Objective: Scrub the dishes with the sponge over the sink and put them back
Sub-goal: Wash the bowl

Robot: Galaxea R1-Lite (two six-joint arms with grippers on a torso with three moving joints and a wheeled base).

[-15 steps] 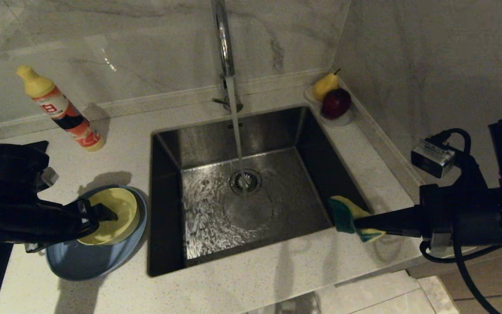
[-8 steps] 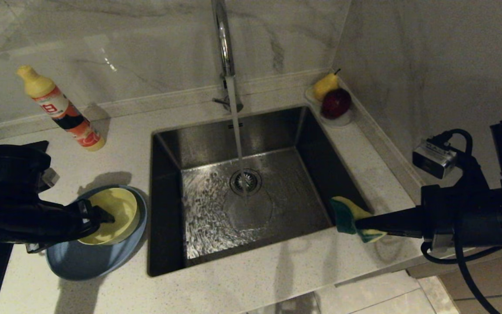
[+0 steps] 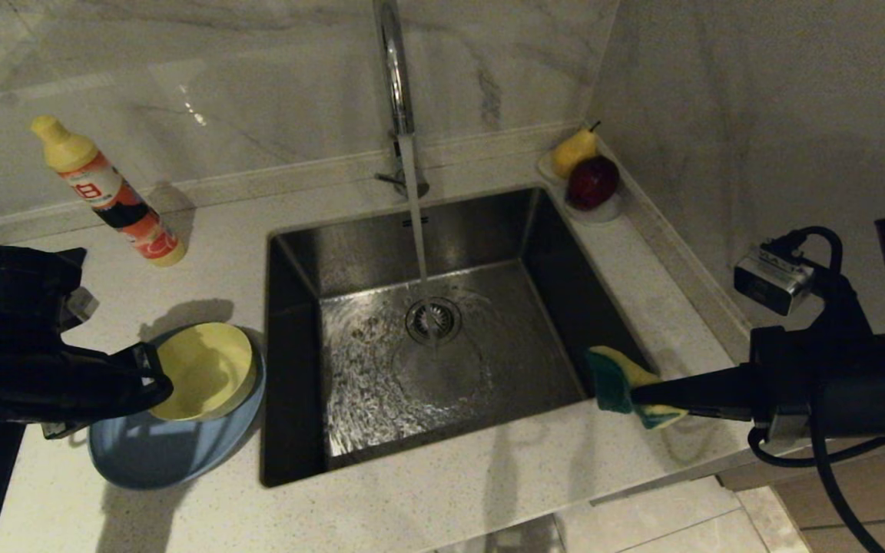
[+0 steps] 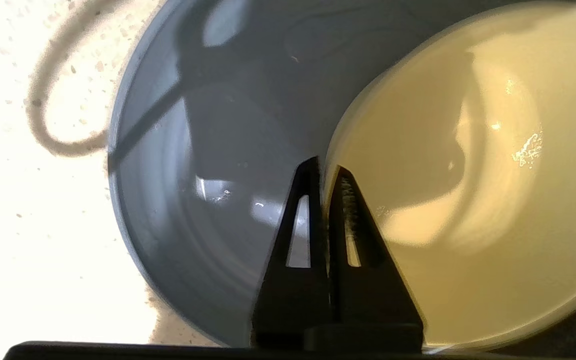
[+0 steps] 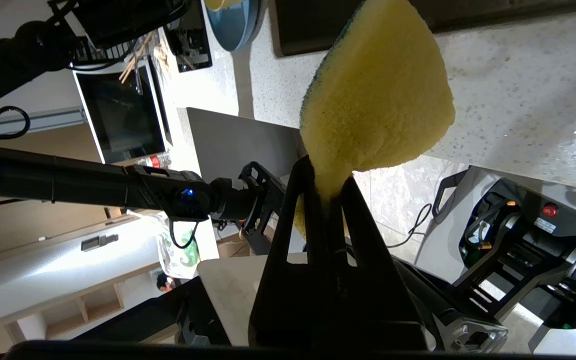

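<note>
Left to right. The left hand [image 4: 324, 172] is closed tight on the near rim of the yellow bowl [image 3: 200, 369], one finger inside the wall and one outside, as the left wrist view shows; a rim pinch is probably the only hold a shallow, smooth bowl offers. The bowl sits tilted inside the blue-grey plate [image 3: 143, 453], which lies on the surface directly under and ahead of this hand, so the two dishes are nested. The tilt suggests the bowl is just being lifted off the plate. A third, teal bowl is not clearly in view. A detergent bottle [image 3: 108, 192] stands well beyond this hand, toward the wall.

Between the two hands lies the sink [image 3: 296, 430], with water running from the tap [image 3: 392, 69] onto the drain strainer [image 3: 432, 319]. The basin holds no dish yet, so scrubbing has not begun.

The right hand [image 3: 634, 395] is shut on the sponge [image 3: 613, 380], pinching it at its narrow waist, with most of the sponge standing clear beyond the fingertips. That would leave either face free to press against a dish. This hand holds the sponge at the sink's right edge, well above the rim, seemingly waiting for the bowl to be carried in beside it.

Far beyond the right hand, in the corner, a pear [image 3: 573, 150] and a dark red fruit [image 3: 592, 183] rest on a small dish.
</note>
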